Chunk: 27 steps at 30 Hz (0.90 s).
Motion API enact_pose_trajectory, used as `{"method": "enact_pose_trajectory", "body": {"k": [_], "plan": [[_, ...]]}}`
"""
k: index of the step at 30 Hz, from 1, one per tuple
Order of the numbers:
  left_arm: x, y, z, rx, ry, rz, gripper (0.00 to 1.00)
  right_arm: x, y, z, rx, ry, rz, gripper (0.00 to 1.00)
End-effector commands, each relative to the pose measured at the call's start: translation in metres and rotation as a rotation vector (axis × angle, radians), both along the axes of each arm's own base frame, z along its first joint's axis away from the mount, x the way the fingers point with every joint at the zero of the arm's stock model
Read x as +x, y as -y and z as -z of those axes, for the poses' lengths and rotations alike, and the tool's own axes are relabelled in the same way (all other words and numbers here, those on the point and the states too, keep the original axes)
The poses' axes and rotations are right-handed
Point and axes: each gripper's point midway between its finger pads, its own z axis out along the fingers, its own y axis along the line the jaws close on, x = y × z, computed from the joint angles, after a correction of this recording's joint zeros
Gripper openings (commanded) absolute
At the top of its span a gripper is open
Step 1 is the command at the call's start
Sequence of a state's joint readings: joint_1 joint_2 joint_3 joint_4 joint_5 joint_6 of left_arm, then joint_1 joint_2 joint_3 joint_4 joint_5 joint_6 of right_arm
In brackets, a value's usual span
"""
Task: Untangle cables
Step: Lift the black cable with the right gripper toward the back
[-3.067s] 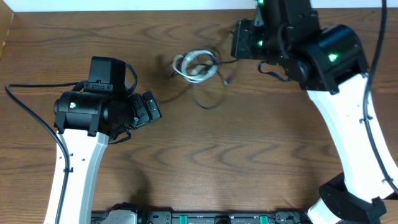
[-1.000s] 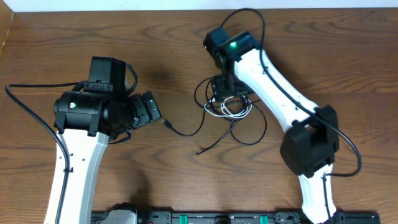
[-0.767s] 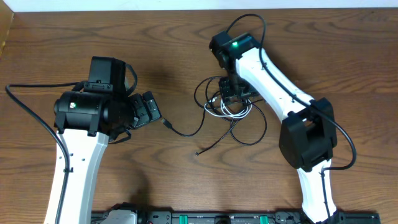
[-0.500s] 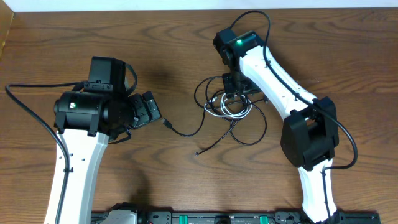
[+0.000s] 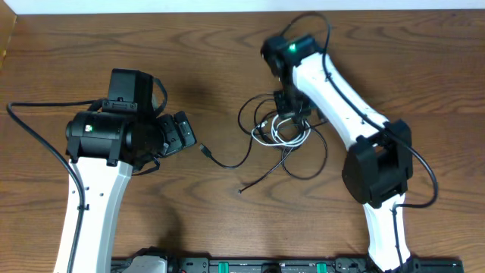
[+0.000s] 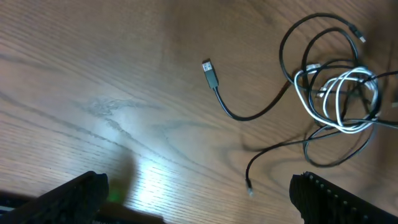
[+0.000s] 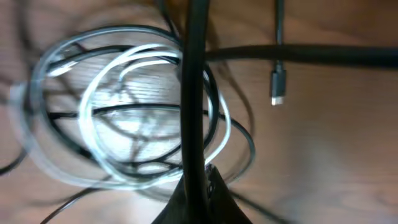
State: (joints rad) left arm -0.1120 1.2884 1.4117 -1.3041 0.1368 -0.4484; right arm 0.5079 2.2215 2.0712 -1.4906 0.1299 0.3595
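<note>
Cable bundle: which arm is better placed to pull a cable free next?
Right: its tool is shut on a black cable in the bundle; the left tool stands open, apart from it.

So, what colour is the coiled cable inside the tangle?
The coiled cable is white; left wrist view shows it best.

Top-down overhead, close wrists, cables (image 5: 282, 132) shared

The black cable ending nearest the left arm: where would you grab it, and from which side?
Just behind the plug, from straight above: that end of the black cable lies flat on the bare table, well clear of the tangle.
</note>
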Motion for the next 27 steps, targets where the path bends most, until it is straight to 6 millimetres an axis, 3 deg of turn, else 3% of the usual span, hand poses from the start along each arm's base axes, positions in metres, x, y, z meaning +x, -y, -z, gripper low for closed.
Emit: {"method": "enact_pose_trajectory", "body": {"k": [1,8,12,16,19,27], "plan": [[0.0,0.0,-0.002,-0.007,0.0,-0.009,0.98,0.022,-0.011,-0.083,0.109,0.193,-0.032,0.01],[0.0,0.0,-0.002,-0.007,0.0,-0.009,0.98,0.02,-0.03,-0.235,0.404,0.546,-0.077,0.01],[0.0,0.0,-0.002,-0.007,0.0,-0.009,0.98,0.008,-0.028,-0.306,0.526,0.743,-0.097,0.01],[0.0,0.0,-0.002,-0.007,0.0,-0.009,0.98,-0.003,-0.021,-0.353,0.591,0.882,-0.104,0.01],[0.0,0.0,-0.002,-0.007,0.0,-0.009,0.98,-0.008,-0.015,-0.374,0.615,0.95,-0.099,0.01],[0.0,0.0,-0.002,-0.007,0.0,-0.009,0.98,-0.005,-0.014,-0.392,0.684,1.003,-0.01,0.01]]}}
